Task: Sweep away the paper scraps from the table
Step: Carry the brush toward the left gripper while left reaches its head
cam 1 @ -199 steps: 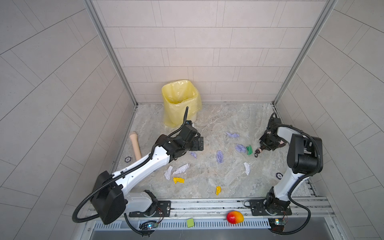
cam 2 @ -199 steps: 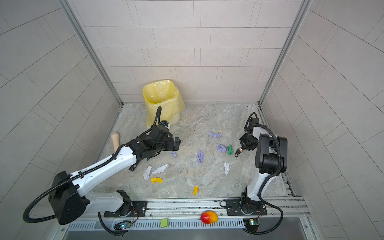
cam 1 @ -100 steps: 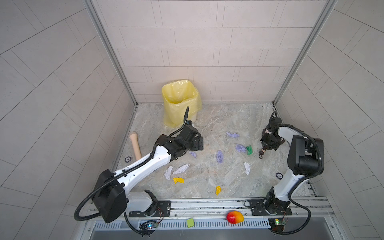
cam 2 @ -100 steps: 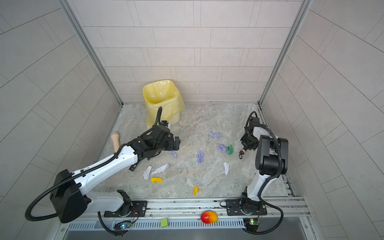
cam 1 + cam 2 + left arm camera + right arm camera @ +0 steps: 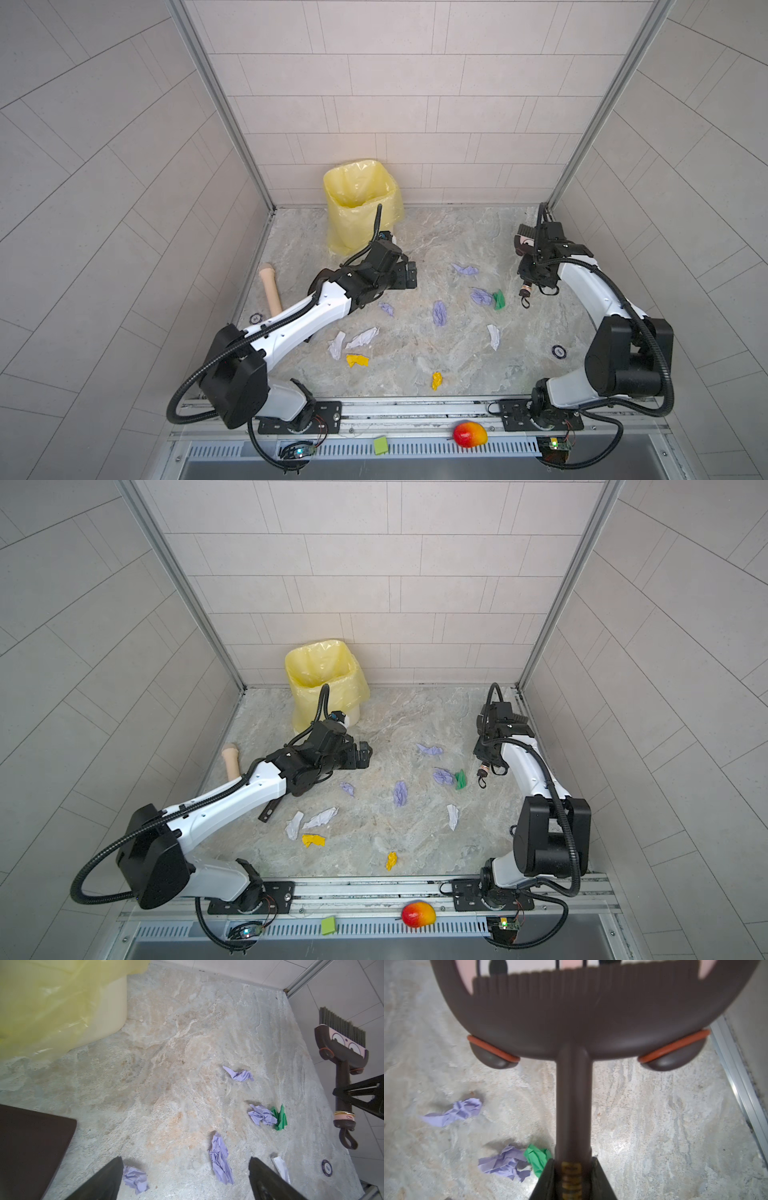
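Right pincer (image 5: 574, 1169) pinches a brush (image 5: 574, 1012) by its handle at three o'clock on the table (image 5: 457, 232); left pincer (image 5: 185, 1177) hangs spread. Paper scraps (image 5: 439, 312) litter mid-table. Held near the handle's end, the brush may twist, flicking light scraps away.

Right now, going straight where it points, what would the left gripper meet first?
Probably the bare grey-beige marble table, between a small crumpled lavender paper scrap and a longer lavender scrap; depth is unclear.
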Robot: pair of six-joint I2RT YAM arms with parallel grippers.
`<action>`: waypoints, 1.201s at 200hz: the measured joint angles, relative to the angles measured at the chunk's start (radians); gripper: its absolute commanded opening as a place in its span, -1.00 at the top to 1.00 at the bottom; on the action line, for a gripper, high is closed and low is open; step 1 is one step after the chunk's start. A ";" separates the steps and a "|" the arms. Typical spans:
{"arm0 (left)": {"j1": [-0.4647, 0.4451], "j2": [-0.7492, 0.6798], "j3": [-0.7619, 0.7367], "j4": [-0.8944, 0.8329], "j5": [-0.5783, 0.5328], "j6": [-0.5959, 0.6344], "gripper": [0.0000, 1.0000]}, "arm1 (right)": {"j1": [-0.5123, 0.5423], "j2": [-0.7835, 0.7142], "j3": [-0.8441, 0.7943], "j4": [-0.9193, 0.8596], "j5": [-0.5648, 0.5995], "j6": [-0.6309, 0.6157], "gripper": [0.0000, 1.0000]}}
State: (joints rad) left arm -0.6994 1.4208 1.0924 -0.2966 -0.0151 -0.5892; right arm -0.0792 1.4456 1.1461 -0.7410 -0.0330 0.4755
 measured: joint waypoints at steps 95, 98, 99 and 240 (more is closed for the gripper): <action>0.076 0.020 0.008 0.303 0.312 -0.089 -0.96 | 0.357 -0.146 0.028 0.019 -0.086 -0.162 1.00; 0.076 0.021 0.008 0.311 0.320 -0.092 -0.96 | 0.371 -0.146 0.031 0.019 -0.091 -0.164 1.00; 0.076 0.021 0.008 0.315 0.324 -0.093 -0.96 | 0.374 -0.146 0.031 0.019 -0.092 -0.164 1.00; 0.128 0.078 0.008 0.555 0.485 -0.240 -0.31 | 0.657 -0.152 0.053 0.102 -0.171 -0.183 1.00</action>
State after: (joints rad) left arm -0.5716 1.4986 1.1004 0.2584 0.4698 -0.8291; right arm 0.5781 1.2938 1.1992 -0.6388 -0.2035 0.2920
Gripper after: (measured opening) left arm 0.705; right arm 0.257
